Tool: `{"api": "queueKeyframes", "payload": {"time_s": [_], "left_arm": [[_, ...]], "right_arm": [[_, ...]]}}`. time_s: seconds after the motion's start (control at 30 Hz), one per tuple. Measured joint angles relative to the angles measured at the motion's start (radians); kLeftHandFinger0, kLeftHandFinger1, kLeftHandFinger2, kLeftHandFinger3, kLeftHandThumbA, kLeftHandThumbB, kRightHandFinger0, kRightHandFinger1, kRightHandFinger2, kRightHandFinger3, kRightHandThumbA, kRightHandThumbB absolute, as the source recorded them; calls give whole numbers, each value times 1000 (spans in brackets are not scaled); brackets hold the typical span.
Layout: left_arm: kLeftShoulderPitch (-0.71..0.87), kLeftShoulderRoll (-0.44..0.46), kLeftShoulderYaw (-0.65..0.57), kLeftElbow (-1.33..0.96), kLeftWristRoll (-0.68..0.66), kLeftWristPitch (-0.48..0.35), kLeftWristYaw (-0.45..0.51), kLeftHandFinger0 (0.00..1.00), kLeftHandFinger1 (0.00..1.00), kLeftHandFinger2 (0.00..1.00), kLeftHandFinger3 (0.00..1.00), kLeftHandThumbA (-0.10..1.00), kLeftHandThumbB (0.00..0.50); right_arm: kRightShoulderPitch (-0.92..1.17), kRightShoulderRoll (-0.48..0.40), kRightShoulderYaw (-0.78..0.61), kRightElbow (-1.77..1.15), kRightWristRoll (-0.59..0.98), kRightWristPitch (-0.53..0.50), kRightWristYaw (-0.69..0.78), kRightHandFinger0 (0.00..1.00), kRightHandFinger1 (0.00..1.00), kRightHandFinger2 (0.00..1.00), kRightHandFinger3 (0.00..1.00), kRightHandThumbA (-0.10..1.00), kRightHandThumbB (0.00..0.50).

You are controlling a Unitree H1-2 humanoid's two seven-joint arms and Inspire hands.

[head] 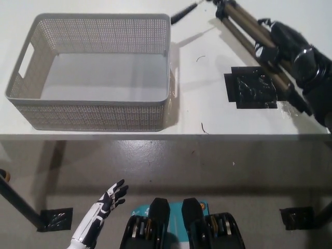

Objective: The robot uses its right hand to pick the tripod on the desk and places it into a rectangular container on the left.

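Observation:
My black right hand is shut on the folded legs of the tripod, a tan-legged tripod with a black head and pan handle. It hangs lifted above the white desk, its head cut off by the picture's top edge. The handle tip points at the upper right corner of the grey mesh container, which stands empty on the desk's left. My white left hand rests low at the bottom left, below the desk, its fingers apart.
A black textured mat lies on the desk where the tripod was. A small dark scrap lies near the desk's front edge. Black foot plates sit on the grey floor below.

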Motion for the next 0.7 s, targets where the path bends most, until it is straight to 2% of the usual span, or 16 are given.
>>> {"api": "queueKeyframes", "payload": {"time_s": [0.03,0.1,0.2,0.33,0.5,0.53,0.57,0.6,0.63,0.7], "left_arm": [[1,0,0,1,0,-1,0,1000,1000,1000,1000,1000,500],[2,0,1,5,0,-3,0,1000,1000,1000,1000,1000,500],[6,0,1,6,0,-4,0,1000,1000,1000,1000,1000,500],[12,0,1,6,0,-6,0,1000,1000,1000,1000,1000,500],[15,0,2,16,0,-13,0,1000,1000,1000,1000,1000,500],[15,0,2,18,0,-14,0,1000,1000,1000,1000,1000,500],[15,0,2,18,0,-14,0,1000,1000,1000,1000,1000,500],[16,0,2,18,0,-14,0,1000,1000,1000,1000,1000,500],[17,0,2,18,0,-14,0,1000,1000,1000,1000,1000,500],[19,0,2,19,0,-15,0,1000,1000,1000,1000,1000,500]], "right_arm": [[-3,-1,-2,-5,1,0,0,11,571,929,841,-100,151],[-11,-4,-18,-21,8,2,1,46,625,944,1000,-100,151],[-18,-5,-47,-35,23,2,3,95,646,931,1000,-100,137],[-25,-10,-76,-42,39,2,7,81,599,873,951,-100,128],[-35,-13,-102,-76,49,5,23,56,563,877,968,-100,117],[-40,-12,-104,-86,51,6,27,14,515,849,963,-100,124],[-42,-12,-104,-95,51,7,28,14,504,837,952,-100,140],[-46,-11,-104,-117,52,8,31,102,500,801,906,-100,139],[-49,-9,-104,-139,52,7,34,81,456,790,883,-100,145],[-52,2,-103,-195,52,8,40,10,451,802,870,-100,156]]}}
